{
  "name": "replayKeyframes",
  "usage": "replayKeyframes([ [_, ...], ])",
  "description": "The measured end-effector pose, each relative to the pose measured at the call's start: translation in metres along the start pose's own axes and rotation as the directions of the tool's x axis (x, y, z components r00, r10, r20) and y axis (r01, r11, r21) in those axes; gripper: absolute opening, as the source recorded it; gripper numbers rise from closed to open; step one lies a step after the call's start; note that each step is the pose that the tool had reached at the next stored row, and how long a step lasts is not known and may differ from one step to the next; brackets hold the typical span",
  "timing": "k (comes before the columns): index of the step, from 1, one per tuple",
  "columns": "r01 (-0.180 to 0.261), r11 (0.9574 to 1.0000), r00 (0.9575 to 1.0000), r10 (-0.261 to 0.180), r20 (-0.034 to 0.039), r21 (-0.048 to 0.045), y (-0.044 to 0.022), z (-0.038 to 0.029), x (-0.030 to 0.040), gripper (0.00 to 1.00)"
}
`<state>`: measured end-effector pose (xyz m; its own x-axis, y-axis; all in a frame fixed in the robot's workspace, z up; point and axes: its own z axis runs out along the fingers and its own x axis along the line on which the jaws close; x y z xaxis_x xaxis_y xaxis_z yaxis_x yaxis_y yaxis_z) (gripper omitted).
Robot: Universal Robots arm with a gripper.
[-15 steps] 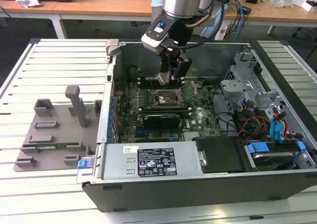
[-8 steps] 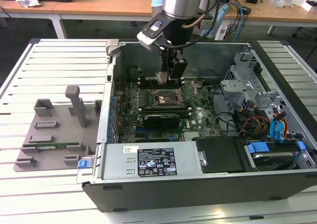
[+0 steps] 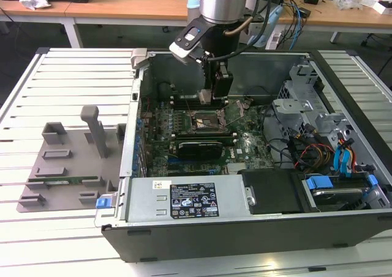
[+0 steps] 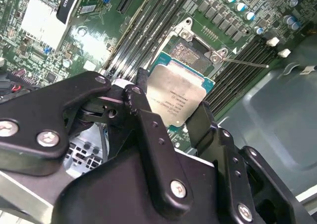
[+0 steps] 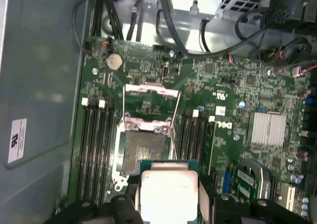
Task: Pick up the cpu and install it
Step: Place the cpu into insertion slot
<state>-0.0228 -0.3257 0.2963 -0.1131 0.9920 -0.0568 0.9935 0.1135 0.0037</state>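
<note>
Second wrist view: our black claw [image 4: 171, 105] pinches the flat, silver-topped, green-edged square cpu [image 4: 178, 92] near the open black metal-framed socket [image 4: 190, 53]; seating it, we judge, needs square alignment.

Arm [image 3: 224, 1] reaches down from 12 o'clock in the exterior view, wrist vertical, tool [image 3: 208, 97] pointing to 6 o'clock, both fingers [image 4: 143, 110] clamped on opposite edges of the cpu [image 4: 174, 96].
</note>
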Motion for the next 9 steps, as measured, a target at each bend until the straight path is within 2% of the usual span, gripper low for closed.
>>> replayKeyframes([
  [6,-0.001,1.0000,1.0000,0.001,0.0002,0.0002,-0.0002,0.0002,0.0002,0.55],
  [8,-0.001,1.0000,1.0000,0.001,0.0010,0.0002,0.0002,0.0008,0.0030,0.55],
  [9,-0.001,1.0000,1.0000,0.001,0.0026,0.0003,0.0006,0.0011,0.0067,0.55],
])
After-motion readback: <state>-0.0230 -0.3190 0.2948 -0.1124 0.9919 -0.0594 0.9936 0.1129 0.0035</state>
